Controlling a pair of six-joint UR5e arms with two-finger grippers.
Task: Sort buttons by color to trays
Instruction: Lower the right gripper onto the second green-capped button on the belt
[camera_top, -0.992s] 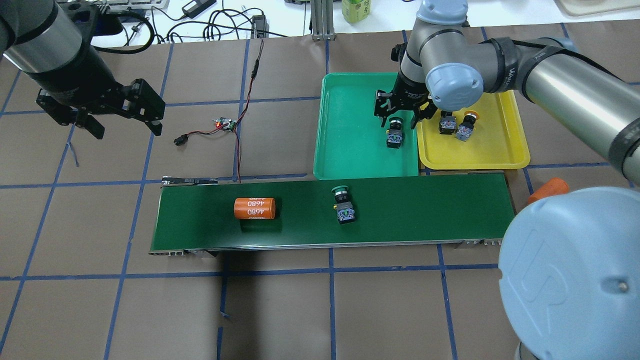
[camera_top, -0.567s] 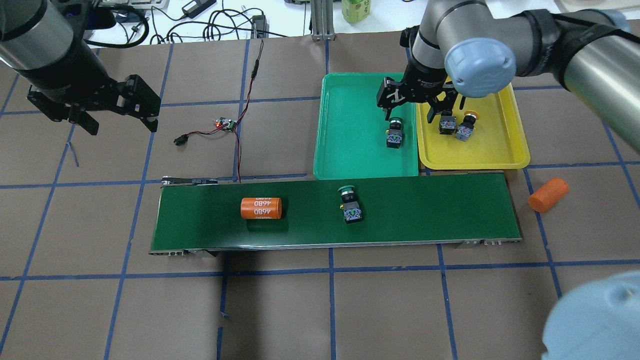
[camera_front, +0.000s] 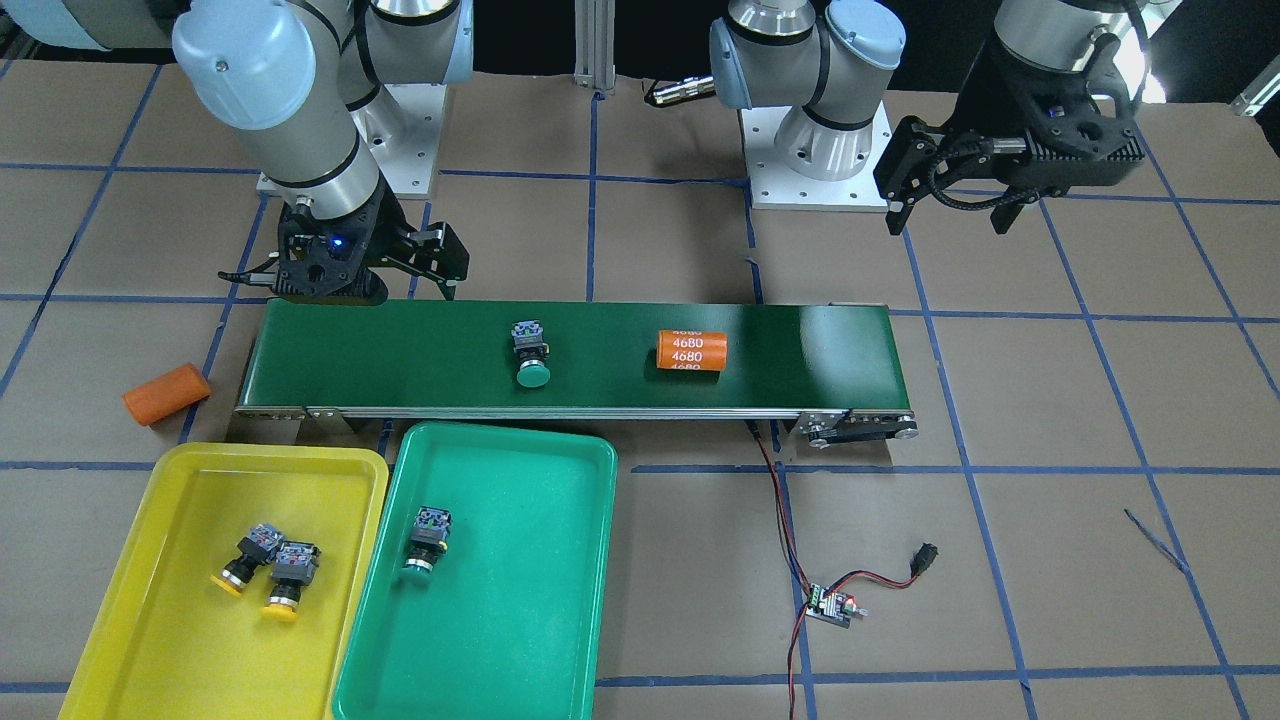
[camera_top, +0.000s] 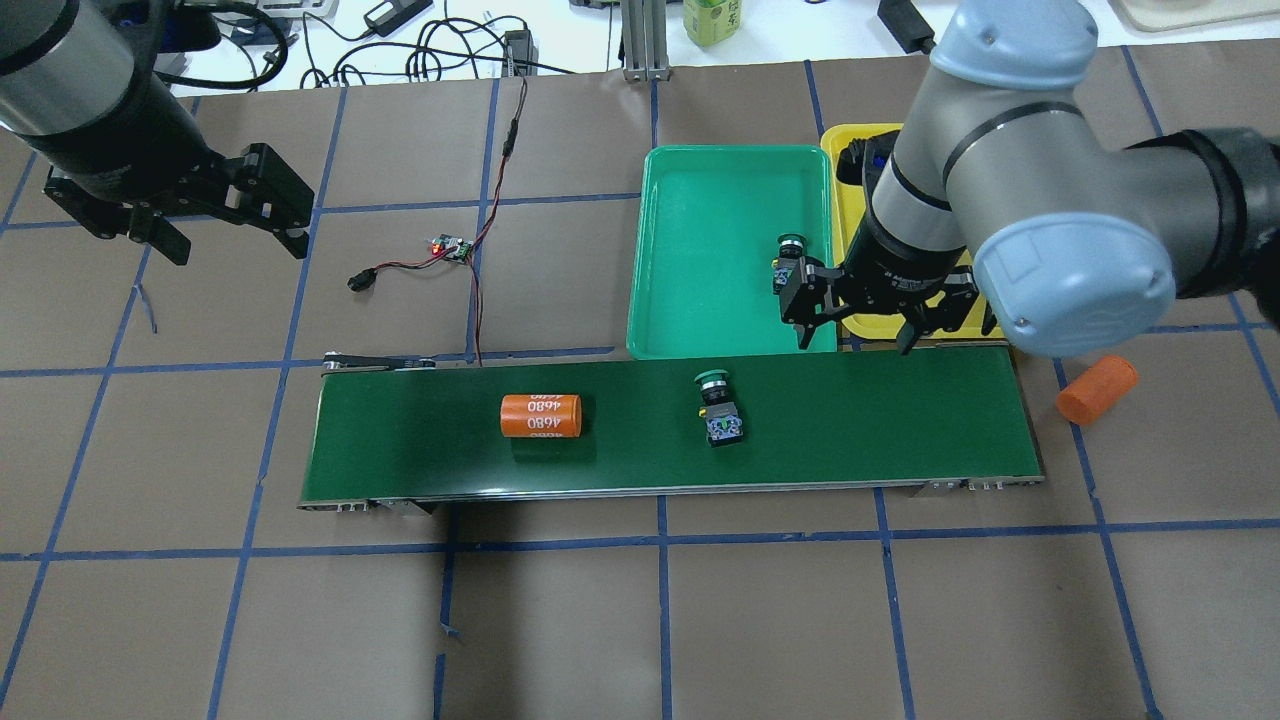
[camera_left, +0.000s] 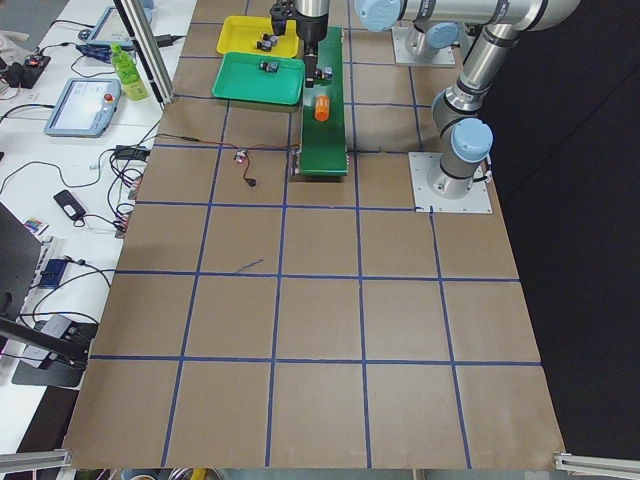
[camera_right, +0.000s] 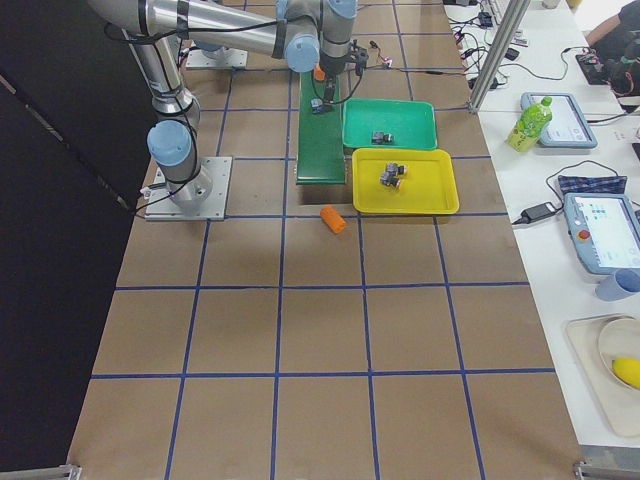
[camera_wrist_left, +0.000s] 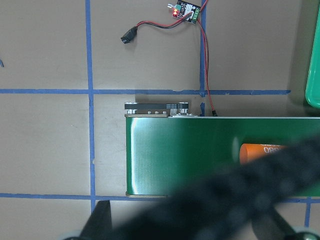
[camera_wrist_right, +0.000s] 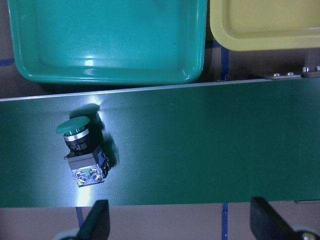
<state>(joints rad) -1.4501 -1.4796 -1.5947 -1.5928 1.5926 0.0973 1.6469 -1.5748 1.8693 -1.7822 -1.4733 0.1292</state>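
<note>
Lying on its side mid-belt, cap toward the trays, the one unsorted green button (camera_top: 718, 405) rests on the dark green belt (camera_top: 900, 420). The right tool (camera_top: 853, 338) hangs wide and empty over the belt's far edge, to the button's right. My worry is that the round cap could let the button roll or skid out of a skewed pinch. If the belt runs, the tool may close on nothing. The green tray (camera_top: 640, 300) has its near rim just beyond the belt, so a low carry could clip it. Room is open on the button's right. The orange cylinder (camera_top: 540, 416) lies well apart on its left. The left tool (camera_top: 232, 235) hangs wide and empty, far off left.
</note>
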